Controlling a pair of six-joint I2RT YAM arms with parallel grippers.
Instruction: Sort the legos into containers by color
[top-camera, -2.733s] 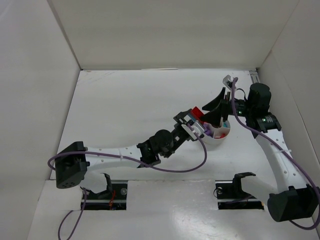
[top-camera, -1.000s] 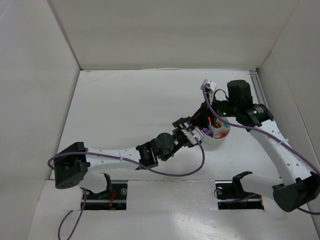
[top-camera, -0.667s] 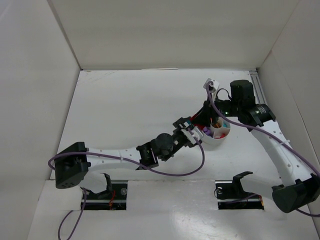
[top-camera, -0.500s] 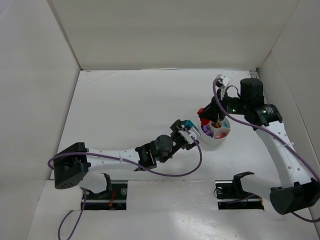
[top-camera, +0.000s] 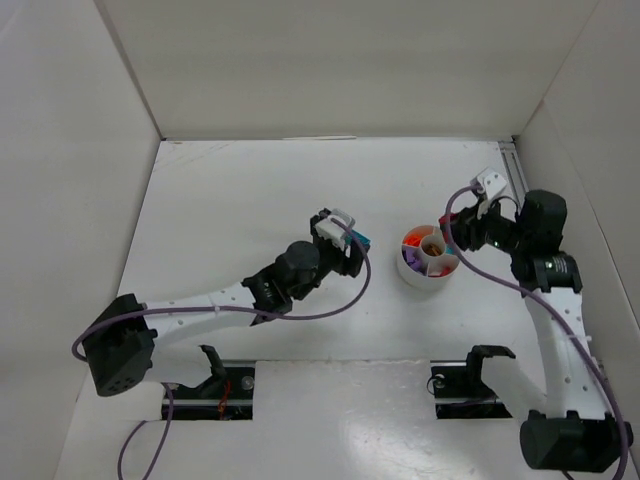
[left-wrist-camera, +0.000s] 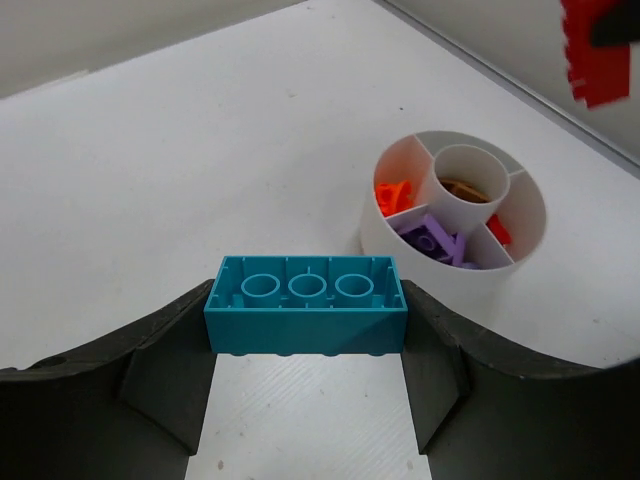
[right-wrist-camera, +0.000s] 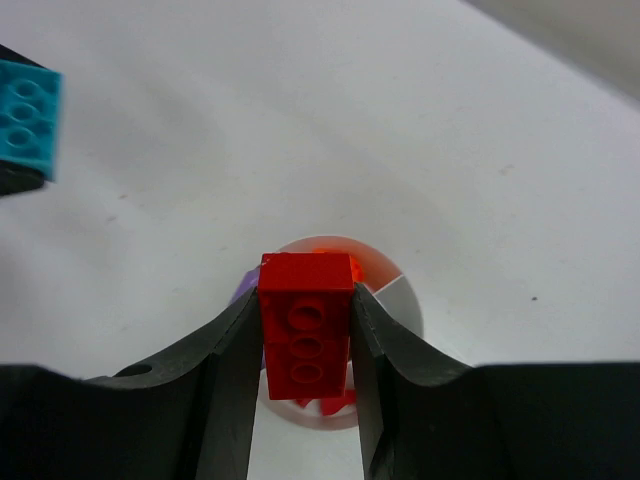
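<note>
Both arms have drawn back from the white bowl (left-wrist-camera: 455, 215). The left gripper (left-wrist-camera: 305, 320) clamps a glossy teal brick (left-wrist-camera: 305, 303), the right gripper (right-wrist-camera: 305, 335) a red brick (right-wrist-camera: 305, 325); the bowl's wedges hold orange, purple, perhaps red bits.

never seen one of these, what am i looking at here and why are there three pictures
Two robot arms are bolted at the near edge of a white table, inside white walls. One picture looks down from above; the other two come from a small camera on each wrist, so you see that arm's own two fingers. On the table stands a small round white plastic bowl, split into wedges around a centre cup, already holding purple, orange and red toy bricks. The left pincer grips a teal plastic brick, away from the bowl. The right pincer grips a red plastic brick above the bowl.
</note>
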